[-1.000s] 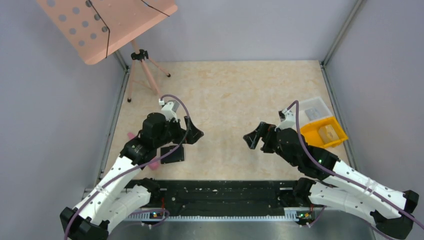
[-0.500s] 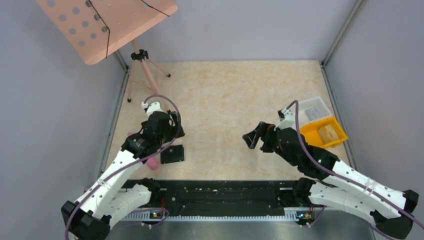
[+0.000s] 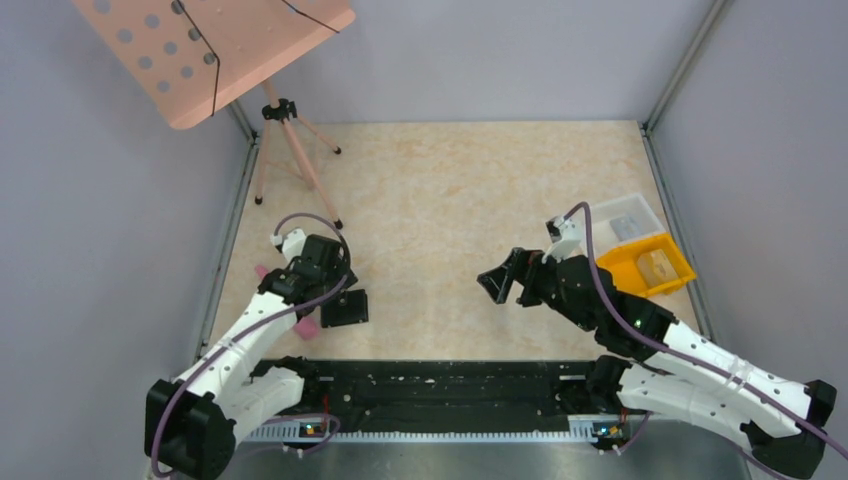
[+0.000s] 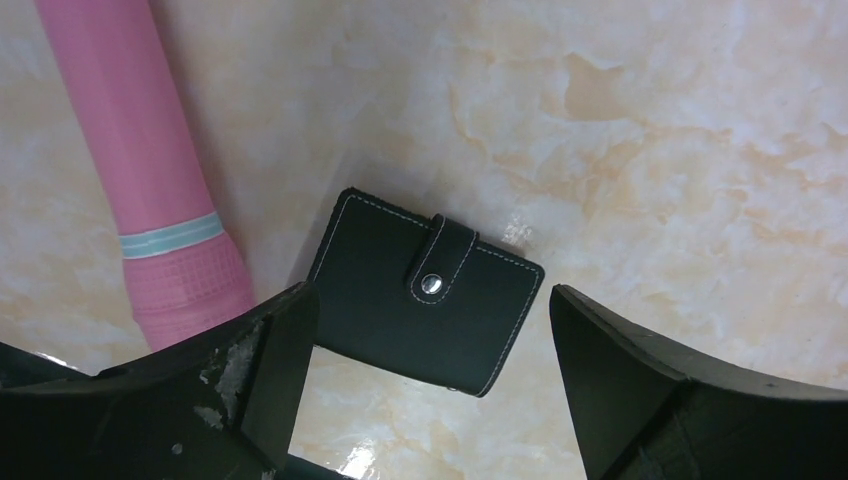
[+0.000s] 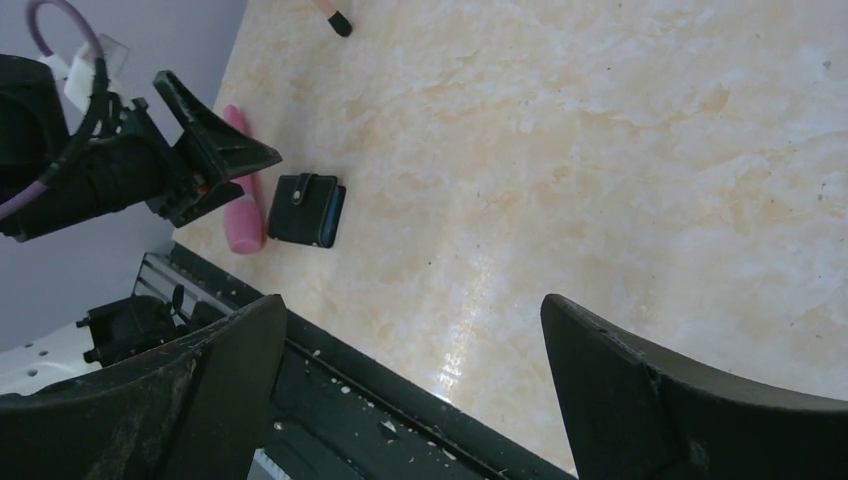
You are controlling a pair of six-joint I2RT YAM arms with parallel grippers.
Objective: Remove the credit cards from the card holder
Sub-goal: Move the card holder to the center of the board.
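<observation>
- Reading the overhead view as a clock face with 12 at the far wall, the card holder (image 3: pixel 346 309) is lying flat on the table (image 3: pixel 450 180) at about 8 o'clock, close to the near edge.
- It is showing a black stitched face, with its tab snapped shut over a metal stud.
- The left arm is rising from its base at 7 o'clock, with the forearm slanting toward 1 o'clock. The wrist is bending steeply downward, so the left gripper (image 4: pixel 430 300) is pointing at the tabletop right above the holder.
- Its fingers (image 4: pixel 270 360) are standing wide apart, one at the holder's 8 o'clock and the other at its 4 o'clock in the wrist view. They are straddling the holder and gripping nothing.
- Whether the 8 o'clock finger is touching the holder's corner cannot be told, because it is overlapping that corner in the view.
- A pink cylinder (image 4: pixel 150 170) with a ribbed end is lying just beside the holder at its 9 o'clock.
- The right arm is stretching from its base at 5 o'clock toward 10 o'clock, with the forearm high over the table.
- The right gripper (image 5: pixel 412 310) is facing 9 o'clock toward the holder and is well apart from it.
- Its jaws are spread as wide as the left's and are holding nothing.
- A yellow bin (image 3: pixel 648 265) and a clear tray (image 3: pixel 625 218) are sitting against the wall at 3 o'clock, behind the right wrist.
</observation>
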